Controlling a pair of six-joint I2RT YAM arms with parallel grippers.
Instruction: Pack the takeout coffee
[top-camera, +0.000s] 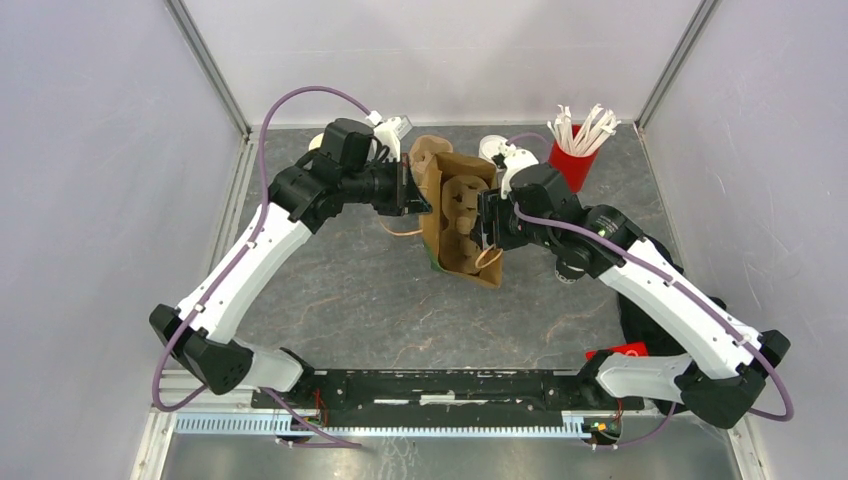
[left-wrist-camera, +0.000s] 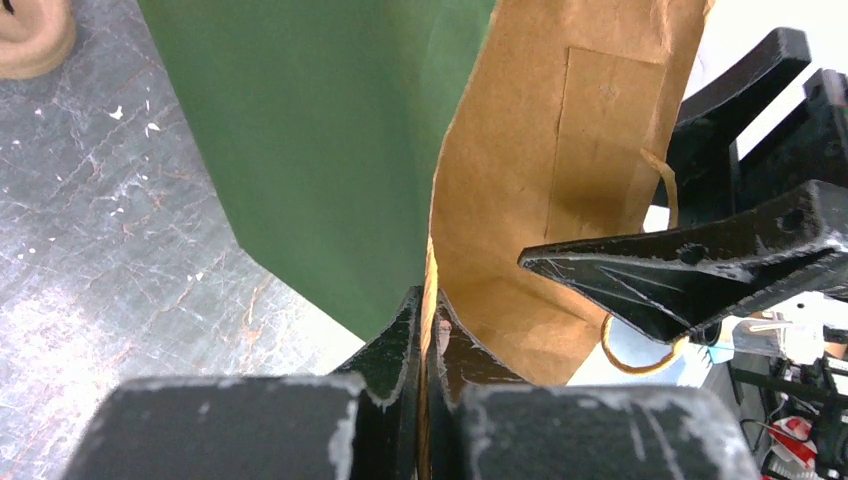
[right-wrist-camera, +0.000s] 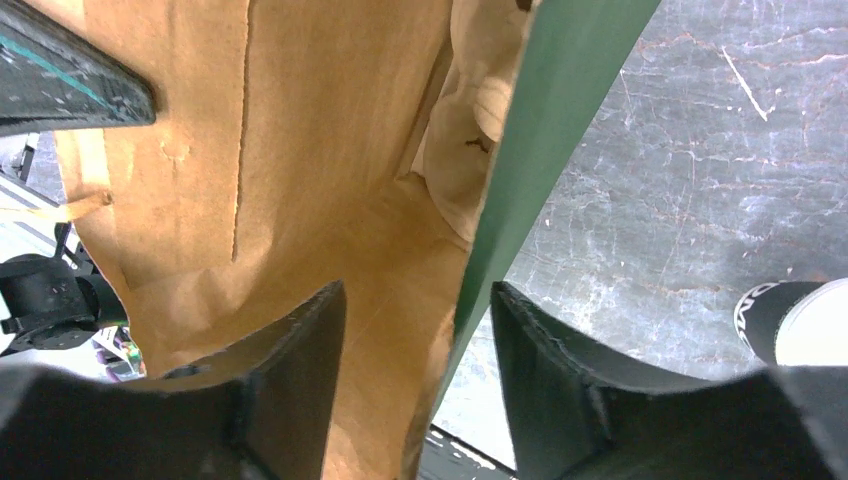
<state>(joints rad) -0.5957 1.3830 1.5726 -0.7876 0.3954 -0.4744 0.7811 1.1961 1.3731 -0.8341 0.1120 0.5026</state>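
Bag at centre, between two grippers.
In the top view the bag (top-camera: 460, 215) is set mid-table (top-camera: 330, 290), with the left gripper (top-camera: 415, 195) at its left edge and the right gripper (top-camera: 488, 225) at its right; a holder (top-camera: 572, 160) is placed upper right.

- We see a dark grey worktop (top-camera: 340, 290), veined like marble, under soft, even light.
- Plain pale walls (top-camera: 90, 150) close us in on the left, the back and the right.
- Slim metal posts (top-camera: 208, 65) stand in the two back corners.
- A ribbed metal rail (top-camera: 400, 424) runs along the worktop's near edge.
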